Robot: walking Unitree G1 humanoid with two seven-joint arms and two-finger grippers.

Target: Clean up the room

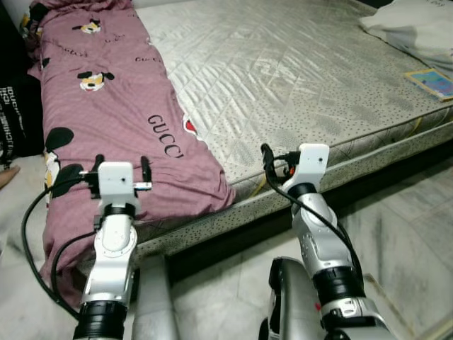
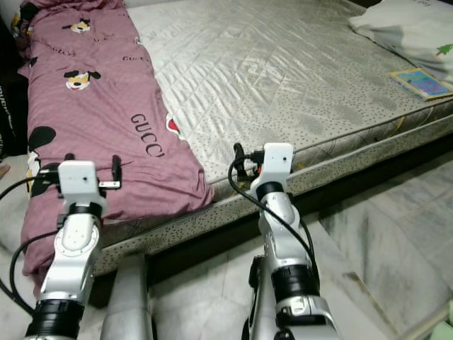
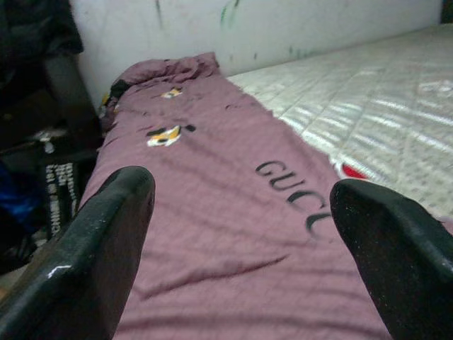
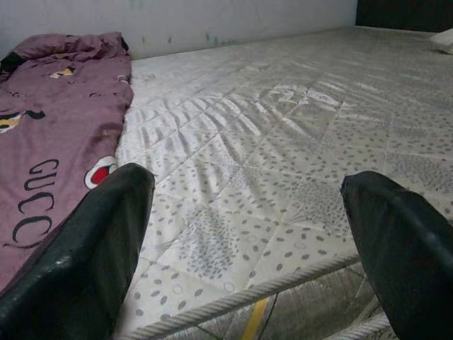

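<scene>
A bare quilted mattress (image 1: 297,78) with a silver-grey, dotted cover spans the head views from 12 to 3 o'clock; its near edge runs diagonally above a pale tiled floor (image 1: 403,248). A mauve blanket (image 1: 106,120), printed with cartoon figures and black lettering, lies lengthwise along the mattress's left side from 11 o'clock down to 8 o'clock, its lower end spilling over the mattress edge toward the floor. A white pillow (image 1: 417,28) rests at the far right corner, about 2 o'clock, with a small colourful book (image 1: 432,83) just beside it near the mattress edge. A black bag with white lettering (image 1: 10,113) stands at 9 o'clock, left of the blanket.

The left gripper (image 3: 241,241) hovers over the near end of the blanket at about 9 o'clock; its fingers (image 3: 92,248) are spread apart and grasp nothing, with the blanket's lettering visible between them. The right gripper (image 4: 248,248) is raised just right of the centre by the mattress's near edge, fingers (image 4: 78,255) likewise spread and empty, pointing across the bare quilting with the blanket off to one side.
</scene>
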